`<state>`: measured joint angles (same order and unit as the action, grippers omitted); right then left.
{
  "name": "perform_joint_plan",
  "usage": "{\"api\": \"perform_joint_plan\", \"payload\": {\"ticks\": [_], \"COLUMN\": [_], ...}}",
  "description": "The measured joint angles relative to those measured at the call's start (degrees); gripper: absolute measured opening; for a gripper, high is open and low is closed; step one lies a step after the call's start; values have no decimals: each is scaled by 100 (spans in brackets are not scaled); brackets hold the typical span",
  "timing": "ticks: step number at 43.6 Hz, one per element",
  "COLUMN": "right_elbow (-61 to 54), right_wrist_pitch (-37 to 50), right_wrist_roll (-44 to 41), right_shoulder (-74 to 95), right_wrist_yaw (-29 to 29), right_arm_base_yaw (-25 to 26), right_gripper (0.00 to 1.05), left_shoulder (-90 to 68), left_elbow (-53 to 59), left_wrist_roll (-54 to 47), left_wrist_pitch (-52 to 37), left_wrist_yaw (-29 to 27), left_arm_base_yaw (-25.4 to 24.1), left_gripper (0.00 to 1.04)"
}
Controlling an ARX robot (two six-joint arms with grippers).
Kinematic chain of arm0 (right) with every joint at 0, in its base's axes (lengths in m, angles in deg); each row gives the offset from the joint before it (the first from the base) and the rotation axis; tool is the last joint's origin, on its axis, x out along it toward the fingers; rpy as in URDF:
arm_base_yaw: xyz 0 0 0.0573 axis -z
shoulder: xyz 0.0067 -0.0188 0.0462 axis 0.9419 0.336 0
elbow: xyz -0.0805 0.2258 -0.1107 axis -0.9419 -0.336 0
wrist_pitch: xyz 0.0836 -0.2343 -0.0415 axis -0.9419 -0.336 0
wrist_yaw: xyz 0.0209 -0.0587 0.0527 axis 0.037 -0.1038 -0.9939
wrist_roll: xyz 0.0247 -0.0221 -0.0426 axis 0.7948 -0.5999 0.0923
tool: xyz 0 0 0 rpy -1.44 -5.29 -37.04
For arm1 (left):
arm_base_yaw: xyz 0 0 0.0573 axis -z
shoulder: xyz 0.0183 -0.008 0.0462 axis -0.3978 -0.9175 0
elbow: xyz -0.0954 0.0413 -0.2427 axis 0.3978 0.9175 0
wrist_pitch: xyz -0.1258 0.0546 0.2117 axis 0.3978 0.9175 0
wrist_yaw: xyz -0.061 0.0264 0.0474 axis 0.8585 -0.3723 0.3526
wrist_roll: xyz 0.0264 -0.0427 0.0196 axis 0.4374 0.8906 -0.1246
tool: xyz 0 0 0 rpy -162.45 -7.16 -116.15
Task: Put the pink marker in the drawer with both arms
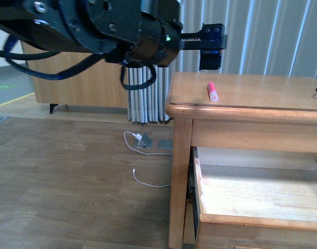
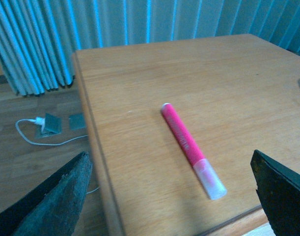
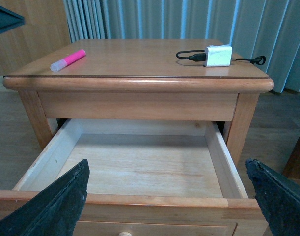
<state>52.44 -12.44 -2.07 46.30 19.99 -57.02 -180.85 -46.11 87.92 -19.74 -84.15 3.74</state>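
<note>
Pink marker [image 2: 191, 147] on tabletop [image 2: 199, 64], left side — drawer [image 3: 140, 164] open below.
Marker print blurred, unreadable; left fingers [image 2: 61, 196] apart above it, right fingers [image 3: 61, 201] apart before drawer — white adapter [image 3: 218, 55] with black cable [image 3: 189, 55] at tabletop's right.

The pink marker [image 2: 189, 147] is flanked by bare worktop [image 2: 140, 64] on every side, so room is left at both sides for the wide-spread jaws of the left claw [image 2: 170, 164]. The white charger [image 3: 218, 55] and its black cable [image 3: 186, 55] are set well apart from it, toward the worktop's right edge. The drawer [image 3: 49, 157] is drawn out and its inside is seen bare; only its rear part is covered by the worktop.
</note>
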Motion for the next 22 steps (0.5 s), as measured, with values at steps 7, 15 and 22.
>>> {"api": "perform_joint_plan", "payload": {"ticks": [7,15,22], "right_elbow": [0,0,0], "right_wrist_pitch": [0,0,0], "right_wrist_roll": [0,0,0], "right_shoulder": [0,0,0], "right_wrist_yaw": [0,0,0], "right_arm_base_yaw": [0,0,2], "right_gripper": [96,96,96], "left_shoulder": [-717,-1248,-1510], "left_elbow": [-892,-1585,-1945], "left_wrist_roll": [-118,-170,-175], "left_wrist_pitch": [479,824,1200], "left_wrist_yaw": [96,7,-70], "left_arm_base_yaw": [271,411,428], "left_gripper": [99,99,99]}}
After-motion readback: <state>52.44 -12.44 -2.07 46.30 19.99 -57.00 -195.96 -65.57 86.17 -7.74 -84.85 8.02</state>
